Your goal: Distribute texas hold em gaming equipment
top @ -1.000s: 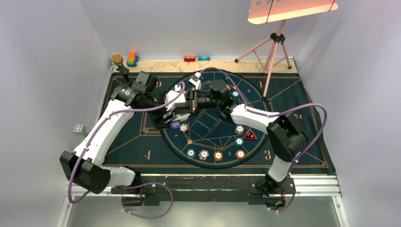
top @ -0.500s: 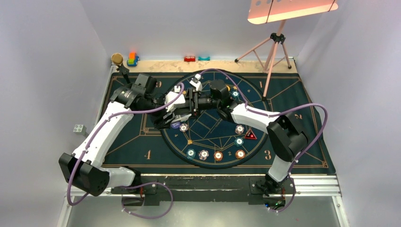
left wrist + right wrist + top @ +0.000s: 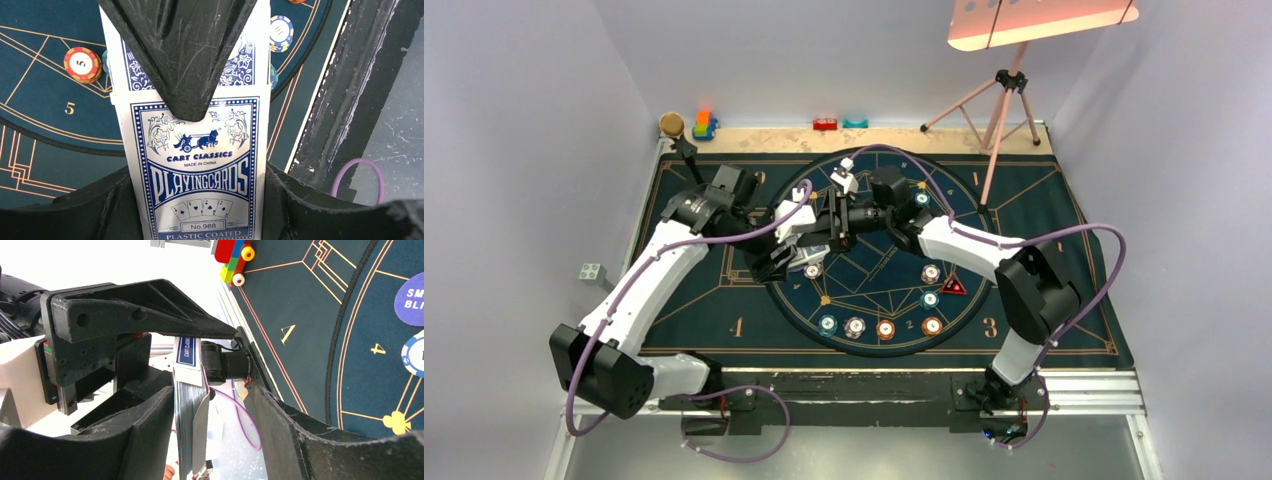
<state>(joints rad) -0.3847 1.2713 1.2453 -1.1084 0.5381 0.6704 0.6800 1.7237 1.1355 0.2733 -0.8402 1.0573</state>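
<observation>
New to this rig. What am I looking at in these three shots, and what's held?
A left arm and a right arm are bolted at the table's near edge, each ending in a two-finger gripper. The wide picture is from a fixed camera above and behind them; the other two are from wrist cameras, each showing its own fingers. On the table lies a dark mat with poker chips and a red triangle token on its round centre. The left gripper is shut on a card box above the mat. The right gripper is open, its fingers either side of the box's free end, where card edges show.
</observation>
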